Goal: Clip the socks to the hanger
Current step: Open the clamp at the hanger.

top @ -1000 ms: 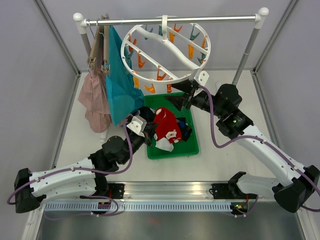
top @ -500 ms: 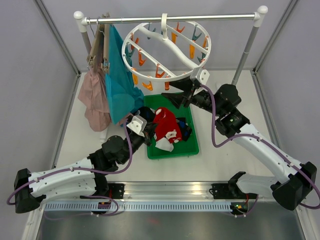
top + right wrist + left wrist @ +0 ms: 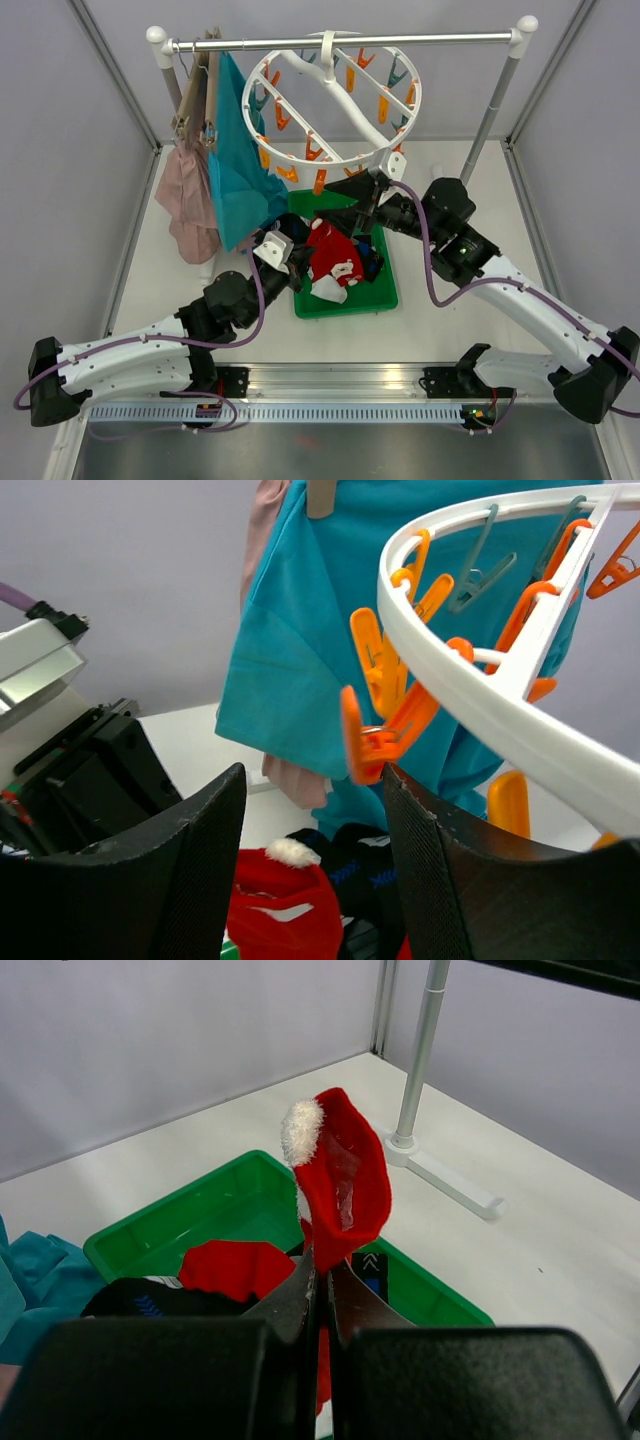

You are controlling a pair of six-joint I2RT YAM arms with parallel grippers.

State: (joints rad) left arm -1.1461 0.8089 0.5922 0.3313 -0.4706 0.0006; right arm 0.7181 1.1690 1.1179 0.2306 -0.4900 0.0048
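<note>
The left claw [image 3: 322, 1272] was closed tight on a red sock [image 3: 345, 1180], pinching it low so that the white-tipped end stood upright above the jaws. It was held over the green tray [image 3: 140, 1235], which sat on the bench [image 3: 440, 320] with the remaining socks [image 3: 345, 268] heaped in it. The right claw [image 3: 312, 780] stood wide and held nothing. It was raised to the near rim of the hanger [image 3: 470, 695], with an orange clip [image 3: 375, 742] just beyond its fingertips.

Risks noted:
- The hanger hung freely by its hook from the rail [image 3: 340, 42] and was tilted. In my judgement a push on the clip could swing the ring away, so the jaws would close on air or only half squeeze the clip.
- The sock was held by a narrow pinch and its free end stood unsupported. It could fold or slip before reaching the clip's mouth.
- Both arms converged over the tray, so contact between them was possible as the sock went up.
- The teal cloth [image 3: 235, 180] hung just left of the ring and could be snagged.

Not established:
- Whether the right fingertips touched the clip.
- Whether the clip's mouth was open, as it faced away.
- The number of socks in the tray, as they overlapped.
- The left fingertips in the overhead view, as the heap hid them.
</note>
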